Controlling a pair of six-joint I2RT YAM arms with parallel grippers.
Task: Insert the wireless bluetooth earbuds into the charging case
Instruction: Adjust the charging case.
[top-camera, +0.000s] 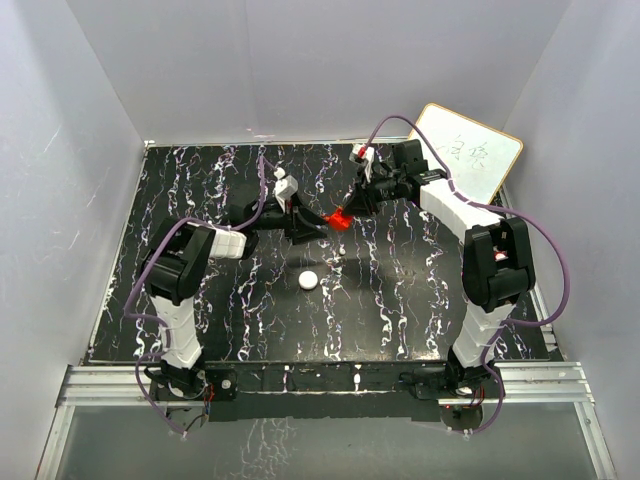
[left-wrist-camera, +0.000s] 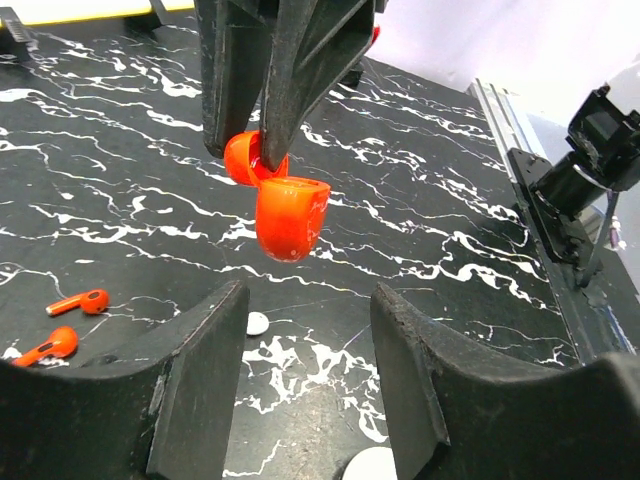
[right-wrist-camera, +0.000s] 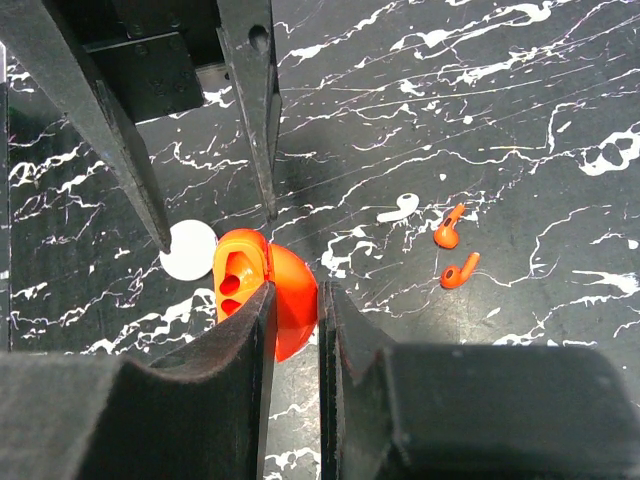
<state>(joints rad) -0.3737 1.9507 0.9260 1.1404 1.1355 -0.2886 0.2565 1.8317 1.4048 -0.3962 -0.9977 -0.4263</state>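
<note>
My right gripper (right-wrist-camera: 295, 292) is shut on the open red charging case (right-wrist-camera: 290, 300) and holds it above the table, its two empty sockets showing. From the left wrist view the case (left-wrist-camera: 290, 215) hangs from the right gripper (left-wrist-camera: 245, 160), pinched at the lid. My left gripper (left-wrist-camera: 310, 295) is open and empty, just short of the case. Two small red earbuds (left-wrist-camera: 80, 301) lie side by side on the black marbled table, left of the left gripper; they also show in the right wrist view (right-wrist-camera: 450, 250). In the top view both grippers meet at the case (top-camera: 340, 219).
A white round puck (top-camera: 308, 280) lies on the table near the middle, also in the right wrist view (right-wrist-camera: 188, 250). A small white piece (right-wrist-camera: 400, 208) lies near the earbuds. A whiteboard (top-camera: 470, 150) leans at the back right. White walls surround the table.
</note>
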